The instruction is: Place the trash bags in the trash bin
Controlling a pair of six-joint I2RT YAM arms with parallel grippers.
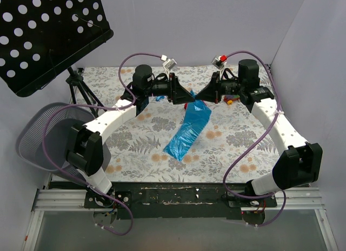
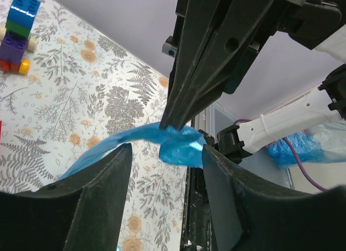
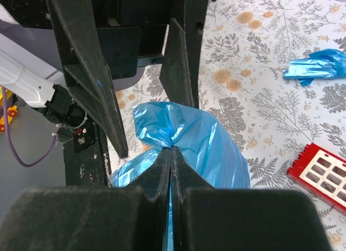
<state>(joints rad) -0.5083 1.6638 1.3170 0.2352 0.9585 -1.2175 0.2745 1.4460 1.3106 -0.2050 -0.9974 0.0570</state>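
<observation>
The blue trash bag [image 1: 186, 133] hangs from my right gripper down to the floral table, its lower end resting on the cloth. My right gripper [image 1: 199, 96] is shut on the bag's bunched top [image 3: 178, 126], with film pinched between its closed fingers [image 3: 171, 149]. My left gripper [image 1: 186, 95] is open and faces the right one, its fingers [image 3: 94, 72] on either side of the bunched top [image 2: 181, 145]. A second small piece of blue film [image 3: 318, 67] lies on the table behind. The grey mesh trash bin [image 1: 35, 136] is at the far left, partly hidden by the left arm.
A black perforated music stand [image 1: 48, 34] on a tripod stands at the back left. A red toy block [image 3: 320, 176] lies near the bag. A multicoloured brick car [image 2: 16, 37] sits at the back of the table. White walls close in the back and right.
</observation>
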